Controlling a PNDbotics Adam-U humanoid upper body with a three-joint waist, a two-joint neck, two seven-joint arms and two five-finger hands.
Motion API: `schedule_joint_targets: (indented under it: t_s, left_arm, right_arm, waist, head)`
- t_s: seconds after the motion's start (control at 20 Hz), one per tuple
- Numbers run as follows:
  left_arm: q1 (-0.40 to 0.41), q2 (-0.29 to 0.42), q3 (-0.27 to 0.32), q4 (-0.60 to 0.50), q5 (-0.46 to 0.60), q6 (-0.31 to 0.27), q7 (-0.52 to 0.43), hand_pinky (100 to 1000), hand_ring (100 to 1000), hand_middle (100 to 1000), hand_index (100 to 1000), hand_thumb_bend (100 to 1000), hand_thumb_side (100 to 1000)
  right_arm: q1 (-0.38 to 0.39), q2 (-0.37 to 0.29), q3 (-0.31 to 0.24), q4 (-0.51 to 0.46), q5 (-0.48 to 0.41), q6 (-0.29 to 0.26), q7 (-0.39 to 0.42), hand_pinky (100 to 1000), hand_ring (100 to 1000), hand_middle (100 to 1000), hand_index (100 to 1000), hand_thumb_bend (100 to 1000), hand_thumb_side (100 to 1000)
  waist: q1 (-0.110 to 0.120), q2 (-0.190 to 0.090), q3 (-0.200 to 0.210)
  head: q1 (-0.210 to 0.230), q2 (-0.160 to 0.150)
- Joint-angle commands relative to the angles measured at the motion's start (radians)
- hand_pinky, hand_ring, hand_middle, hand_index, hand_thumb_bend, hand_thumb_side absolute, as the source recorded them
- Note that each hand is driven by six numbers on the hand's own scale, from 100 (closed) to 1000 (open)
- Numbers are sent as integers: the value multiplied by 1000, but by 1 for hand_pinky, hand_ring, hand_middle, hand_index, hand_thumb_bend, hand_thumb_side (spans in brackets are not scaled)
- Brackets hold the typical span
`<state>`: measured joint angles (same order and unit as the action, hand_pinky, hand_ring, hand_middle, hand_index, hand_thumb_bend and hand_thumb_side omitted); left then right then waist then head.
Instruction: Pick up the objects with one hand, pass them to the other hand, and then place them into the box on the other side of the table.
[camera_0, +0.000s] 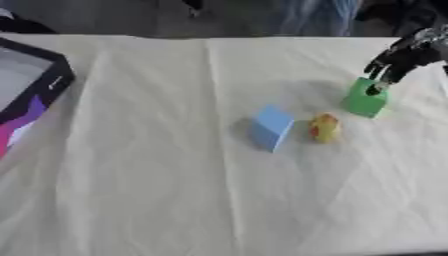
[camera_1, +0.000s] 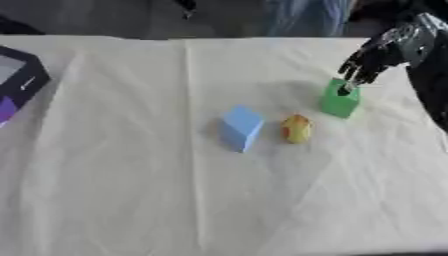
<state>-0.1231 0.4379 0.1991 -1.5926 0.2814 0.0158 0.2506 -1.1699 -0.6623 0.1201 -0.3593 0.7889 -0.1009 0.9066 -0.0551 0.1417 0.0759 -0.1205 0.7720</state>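
Note:
A green block (camera_0: 363, 100) stands on the white cloth at the right. My right hand (camera_0: 401, 59) comes in from the upper right, its fingers pointing down with the fingertips (camera_0: 378, 86) at the block's top; they look straight, not closed round it. A light blue block (camera_0: 270, 127) lies near the middle. Beside it on the right is a small yellow and orange object (camera_0: 325, 128). The box (camera_0: 31, 85), dark-rimmed with a pale inside, sits at the left edge. My left hand does not show.
The table is covered with a creased white cloth (camera_0: 157, 190). A pink and purple patch (camera_0: 16, 127) shows on the box's near side. People's legs stand beyond the far edge.

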Motion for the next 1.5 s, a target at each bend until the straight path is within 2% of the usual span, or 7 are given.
schedule_joint_targets:
  t_s: [0.05,0.6,1.5]
  left_arm:
    - [-8,20,4,-20,3,1,0,968,775,752,701,100,768]
    - [-8,13,2,-20,4,2,-4,968,777,746,697,100,776]
    - [-13,0,1,-23,6,3,-10,969,780,742,692,100,790]
  right_arm:
    - [-23,-34,-5,-14,3,-7,0,922,942,937,994,367,278]
    - [-24,-23,7,-1,57,-43,0,928,945,945,1000,452,245]
    - [-31,-1,-12,37,113,-16,0,915,930,934,1000,499,242]
  waist:
    - [5,3,-3]
    - [6,9,-4]
    - [9,29,9]
  head:
    - [7,-2]
    - [8,-2]
    - [-6,-2]
